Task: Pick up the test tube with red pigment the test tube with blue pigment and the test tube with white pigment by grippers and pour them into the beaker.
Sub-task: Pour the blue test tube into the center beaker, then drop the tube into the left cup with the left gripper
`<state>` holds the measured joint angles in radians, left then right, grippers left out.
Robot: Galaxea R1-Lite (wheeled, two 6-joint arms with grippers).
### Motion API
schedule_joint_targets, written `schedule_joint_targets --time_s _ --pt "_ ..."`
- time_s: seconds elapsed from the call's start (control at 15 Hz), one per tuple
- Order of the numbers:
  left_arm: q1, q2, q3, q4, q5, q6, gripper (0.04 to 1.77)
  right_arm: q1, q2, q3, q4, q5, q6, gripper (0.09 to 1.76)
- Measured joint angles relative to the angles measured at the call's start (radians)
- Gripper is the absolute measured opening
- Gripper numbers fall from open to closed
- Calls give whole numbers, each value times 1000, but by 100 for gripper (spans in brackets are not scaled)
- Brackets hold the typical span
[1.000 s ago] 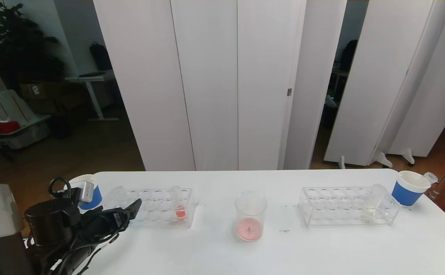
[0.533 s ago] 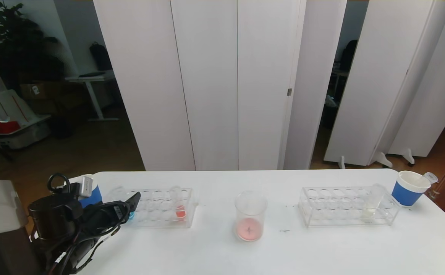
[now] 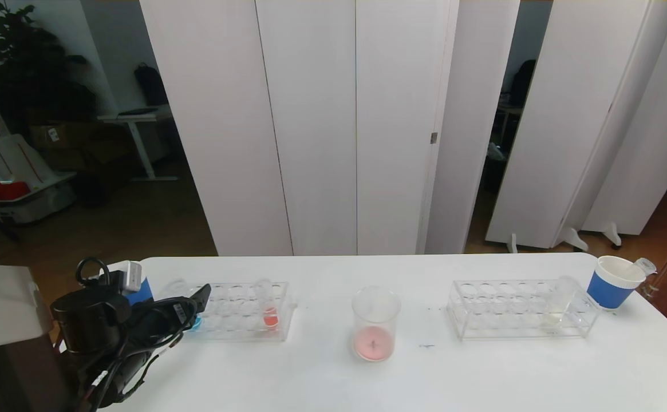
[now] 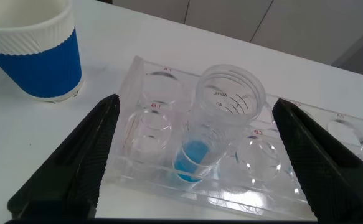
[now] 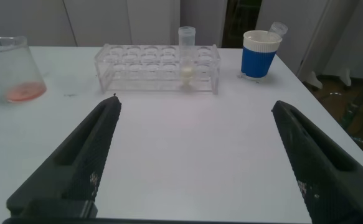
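My left gripper (image 4: 193, 155) fills the lower left of the head view, hiding most of the test tube with blue pigment (image 4: 212, 124), fingers (image 4: 75, 162) spread either side of it in its clear rack (image 3: 236, 312). The right gripper (image 5: 193, 155), spread wide, shows only in its wrist view. The beaker (image 3: 374, 323) holds pink residue at lower centre.

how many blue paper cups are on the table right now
2. One blue cup stands at the table's far right corner, past the right rack, with a tube leaning in it. The other cup is at the far left, largely hidden behind the left gripper.
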<state>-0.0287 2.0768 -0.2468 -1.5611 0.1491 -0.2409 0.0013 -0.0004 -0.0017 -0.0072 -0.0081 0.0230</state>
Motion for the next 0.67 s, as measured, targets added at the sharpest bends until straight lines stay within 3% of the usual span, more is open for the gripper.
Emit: schedule_joint_targets --time_s 0.47,0.53,0.6,0.67 --pt "4 9 -9 -1 0 -7 173 0 0 0 0 0 0 174" --pt "5 11 -10 -1 0 -4 158 0 0 0 0 1 0 174" --pt "3 13 -9 1 -2 -3 127 0 0 0 0 0 0 174" --pt "2 14 -9 0 -4 -1 83 0 0 0 0 0 0 174"
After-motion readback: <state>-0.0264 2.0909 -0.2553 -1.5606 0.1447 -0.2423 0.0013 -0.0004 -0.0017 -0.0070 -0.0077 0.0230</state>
